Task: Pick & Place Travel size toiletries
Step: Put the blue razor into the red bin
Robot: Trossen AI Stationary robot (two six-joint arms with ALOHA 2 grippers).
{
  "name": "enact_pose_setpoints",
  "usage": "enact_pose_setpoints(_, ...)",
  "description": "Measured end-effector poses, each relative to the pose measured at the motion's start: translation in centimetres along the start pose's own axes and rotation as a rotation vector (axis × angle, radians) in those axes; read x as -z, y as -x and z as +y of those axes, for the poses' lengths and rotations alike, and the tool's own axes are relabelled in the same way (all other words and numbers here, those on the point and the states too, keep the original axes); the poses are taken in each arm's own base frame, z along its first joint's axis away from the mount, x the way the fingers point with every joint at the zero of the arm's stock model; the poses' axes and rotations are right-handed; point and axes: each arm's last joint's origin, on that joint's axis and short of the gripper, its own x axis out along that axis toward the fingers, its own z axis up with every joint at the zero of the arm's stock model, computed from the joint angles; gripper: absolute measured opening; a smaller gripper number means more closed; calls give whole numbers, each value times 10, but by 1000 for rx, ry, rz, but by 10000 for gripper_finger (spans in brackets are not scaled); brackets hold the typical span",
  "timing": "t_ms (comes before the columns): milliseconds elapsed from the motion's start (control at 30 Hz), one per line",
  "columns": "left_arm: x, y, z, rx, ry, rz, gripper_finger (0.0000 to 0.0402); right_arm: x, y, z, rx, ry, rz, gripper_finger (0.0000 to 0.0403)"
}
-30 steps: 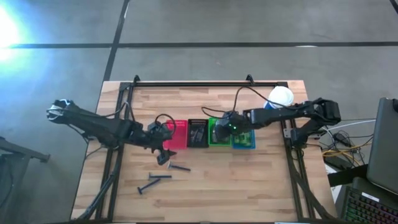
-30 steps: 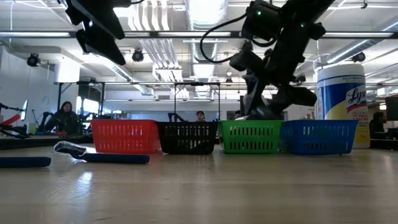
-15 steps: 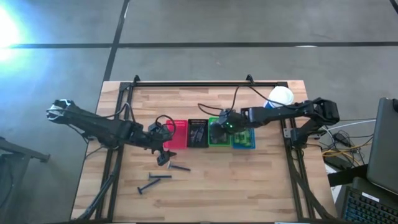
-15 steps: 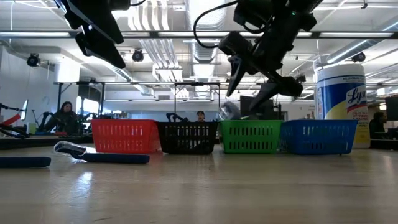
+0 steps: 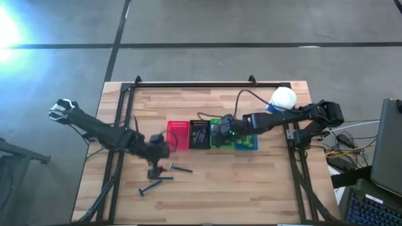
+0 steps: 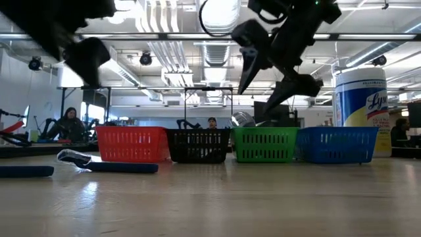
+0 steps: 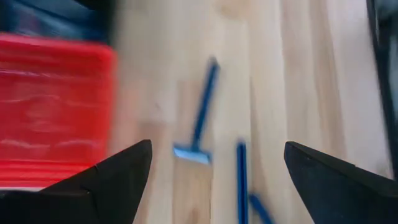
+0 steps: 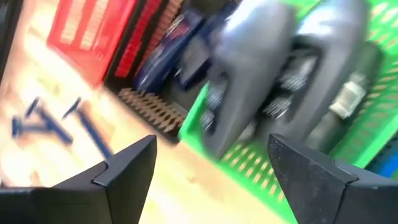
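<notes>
Left gripper (image 5: 155,168) moved over razors (image 5: 164,179)

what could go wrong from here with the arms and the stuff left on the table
The left gripper, open, hovers over three razors lying close together; closing there might catch two or knock one away. The right gripper is open above the green basket, beside the black basket; a low swing could clip a rim.
</notes>
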Motion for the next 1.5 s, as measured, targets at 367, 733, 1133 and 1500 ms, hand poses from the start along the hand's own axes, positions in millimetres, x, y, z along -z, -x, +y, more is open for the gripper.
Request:
enact_pose_setpoints(367,49,-32,-37,98,208,369,369,33,3,8,19,37,55,316)
enact_pose_setpoints(733,84,-27,-92,14,300,368,351,38,3,7,51,39,19,332)
enact_pose_setpoints(1133,96,-70,-103,-171,353,423,234,38,3,6,59,43,6,325)
enact_pose_setpoints(1500,97,-72,-102,-194,335,424,29,38,2,5,63,53,3,287)
